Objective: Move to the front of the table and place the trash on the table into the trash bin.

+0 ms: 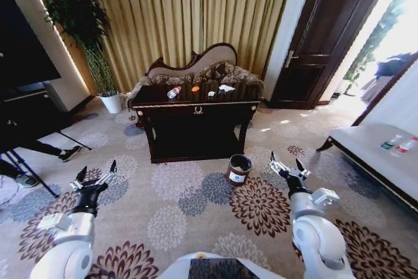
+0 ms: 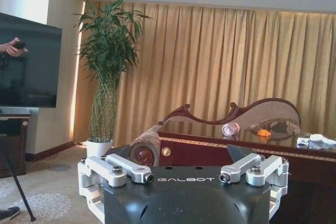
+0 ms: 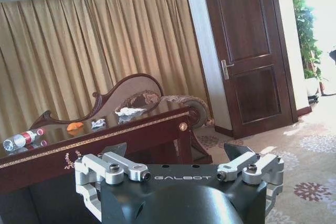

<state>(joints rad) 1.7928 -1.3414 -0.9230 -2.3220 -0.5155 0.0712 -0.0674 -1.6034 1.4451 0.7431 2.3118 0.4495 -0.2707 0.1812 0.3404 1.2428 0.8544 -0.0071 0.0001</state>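
Note:
The dark table (image 1: 171, 112) with gold trim stands across the carpet ahead of me. On its top lie a clear bottle (image 1: 174, 92) with a red cap, a small orange piece (image 1: 195, 88) and white crumpled scraps (image 1: 226, 87). The round brown trash bin (image 1: 239, 169) stands on the floor at the table's front right. My left gripper (image 1: 96, 174) and right gripper (image 1: 288, 164) hover open and empty, well short of the table. The left wrist view has the left gripper (image 2: 181, 156), the bottle (image 2: 230, 129) and the orange piece (image 2: 264, 134). The right wrist view has the right gripper (image 3: 178, 153) and the bottle (image 3: 22, 139).
A carved sofa (image 1: 196, 70) sits behind the table, before gold curtains. A potted plant (image 1: 98, 63) and a dark TV stand (image 1: 26, 96) are at the left, with a tripod leg and a person's feet. At the right are a dark door (image 1: 320, 44) and a white bench (image 1: 379, 155).

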